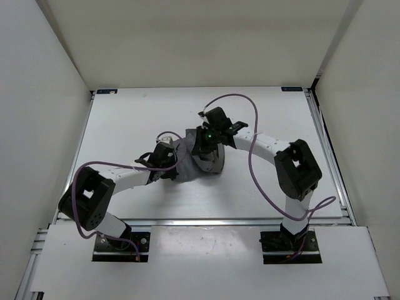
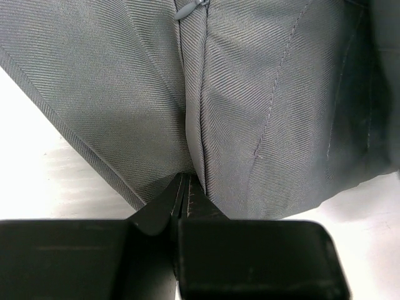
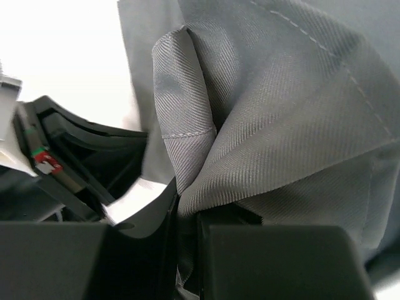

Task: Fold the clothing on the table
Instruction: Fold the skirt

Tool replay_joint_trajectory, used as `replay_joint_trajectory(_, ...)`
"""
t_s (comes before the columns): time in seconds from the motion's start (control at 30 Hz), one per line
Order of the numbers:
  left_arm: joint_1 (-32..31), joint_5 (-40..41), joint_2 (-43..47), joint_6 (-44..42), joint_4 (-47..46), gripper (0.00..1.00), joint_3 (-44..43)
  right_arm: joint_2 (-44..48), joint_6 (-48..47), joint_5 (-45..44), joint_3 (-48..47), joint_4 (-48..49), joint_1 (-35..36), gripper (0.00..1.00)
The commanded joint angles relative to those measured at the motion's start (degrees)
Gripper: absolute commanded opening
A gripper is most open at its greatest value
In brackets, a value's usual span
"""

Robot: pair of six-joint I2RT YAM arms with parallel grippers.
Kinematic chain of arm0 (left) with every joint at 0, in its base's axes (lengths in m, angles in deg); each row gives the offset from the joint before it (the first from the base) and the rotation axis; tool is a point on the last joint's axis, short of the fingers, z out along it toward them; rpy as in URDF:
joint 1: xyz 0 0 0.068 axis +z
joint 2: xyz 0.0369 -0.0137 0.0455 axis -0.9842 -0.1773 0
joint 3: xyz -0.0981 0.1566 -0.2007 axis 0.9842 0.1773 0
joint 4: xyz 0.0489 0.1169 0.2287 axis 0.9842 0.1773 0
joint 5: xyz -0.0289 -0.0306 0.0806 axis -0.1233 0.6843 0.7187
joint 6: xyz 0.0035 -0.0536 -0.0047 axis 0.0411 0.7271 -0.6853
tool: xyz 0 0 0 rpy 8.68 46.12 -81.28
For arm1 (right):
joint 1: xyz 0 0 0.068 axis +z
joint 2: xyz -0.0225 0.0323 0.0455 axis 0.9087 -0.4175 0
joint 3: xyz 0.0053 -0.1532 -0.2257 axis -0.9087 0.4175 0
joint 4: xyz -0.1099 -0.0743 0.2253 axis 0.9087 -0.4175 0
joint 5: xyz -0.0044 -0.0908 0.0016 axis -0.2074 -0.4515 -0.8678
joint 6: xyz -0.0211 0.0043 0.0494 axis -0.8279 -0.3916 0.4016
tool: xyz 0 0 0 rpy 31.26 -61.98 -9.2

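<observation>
Top external view shows the clothing (image 1: 211, 164) bunched near the middle of the table (image 1: 125, 119). Toward the table's left side the left gripper (image 2: 185, 197) pinches its edge; toward the right, the right gripper (image 3: 182, 203) pinches a crumpled fold.

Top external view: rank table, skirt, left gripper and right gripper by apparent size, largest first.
1. table, by far the largest.
2. skirt, bunched mid-table and partly hidden by the arms.
3. left gripper and right gripper: they look alike, so no ranking between them.
</observation>
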State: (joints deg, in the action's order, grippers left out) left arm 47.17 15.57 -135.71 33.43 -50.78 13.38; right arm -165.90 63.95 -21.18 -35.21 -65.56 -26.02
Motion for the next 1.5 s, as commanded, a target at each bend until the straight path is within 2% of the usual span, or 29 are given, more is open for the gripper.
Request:
replay_joint_trajectory(0.0,0.98,-1.08,2.39,0.41,0.33,0.0,1.67,-1.74,2.19,7.14,-3.2,9.06,0.77,0.03)
replay_joint_trajectory(0.07,1.59,-1.6,3.26,0.33,0.33,0.0,2.46,-2.53,3.06,10.48,-3.29,10.74,0.59,0.06)
replay_joint_trajectory(0.13,2.38,-1.52,4.14,0.33,0.24,0.0,2.99,-3.5,4.12,14.36,-2.24,13.28,0.5,0.28)
replay_joint_trajectory(0.17,3.08,-1.61,4.76,0.15,0.42,0.0,3.6,-3.15,5.08,17.07,-1.89,15.04,0.42,0.33)
replay_joint_trajectory(0.23,3.17,-1.34,5.72,0.06,0.42,0.0,4.05,-2.1,7.89,23.74,1.79,23.08,0.33,0.56)
replay_joint_trajectory(0.27,3.79,-1.26,6.25,-0.03,0.42,0.0,4.22,-1.4,8.77,25.69,3.64,25.84,0.59,0.6)
replay_joint_trajectory(0.3,4.4,-1.86,6.43,-0.03,0.51,0.0,4.05,-0.26,11.39,27.62,5.83,31.0,0.07,0.71)
replay_joint_trajectory(0.33,4.58,-1.61,6.78,-0.2,0.77,0.0,4.05,1.14,12.99,28.77,8.11,33.49,0.07,0.74)
replay_joint_trajectory(0.43,5.55,-1.52,7.83,-1.25,2.17,0.0,3.26,5.09,13.62,31.59,11.29,40.0,-0.02,0.69)
replay_joint_trajectory(0.5,6.43,-0.91,10.63,-1.61,4.19,0.0,2.21,8.09,12.83,30.56,12.7,39.93,-0.29,0.6)
replay_joint_trajectory(0.6,8.45,0.76,17.04,-2.49,6.92,0.0,0.1,13.45,7.05,24.16,13.93,33.36,-0.99,0.39)
replay_joint_trajectory(0.67,8.89,2.78,20.65,-3.8,10.77,0.0,-2.27,16.7,3.35,20.01,14.9,29.04,-2.13,0.2)
replay_joint_trajectory(0.77,9.5,-0.7,24.18,-4.33,13.42,0.0,-6.75,19.52,1.49,15.52,17.18,25.78,-4.23,0.01)
replay_joint_trajectory(0.87,8.19,-8.88,23.14,-3.37,11.86,0.0,-9.13,21.72,1.75,13.76,19.47,24.81,-6.52,0.0)
replay_joint_trajectory(0.93,5.13,-13.36,20.42,-1.8,8.78,0.0,-9.75,23.12,1.93,13.32,20.96,24.9,-7.66,0.0)
replay_joint_trajectory(1.03,1.34,-14.43,15.94,0.06,3.86,0.0,-9.05,25.5,1.93,12.62,23.86,25.07,-8.72,0.0)
replay_joint_trajectory(1.13,1.33,-14.09,12.6,2.17,1.56,0.0,-6.07,27.34,1.49,12.18,25.71,24.37,-9.69,0.0)
replay_joint_trajectory(1.33,1.77,-6.63,12.76,2.52,2.61,0.0,3.16,29.02,1.58,11.99,27.91,24.19,-11.53,0.0)
replay_joint_trajectory(1.47,1.33,-4.78,8.29,1.65,1.65,0.0,4.75,29.63,1.76,11.65,28.97,23.93,-11.89,0.0)
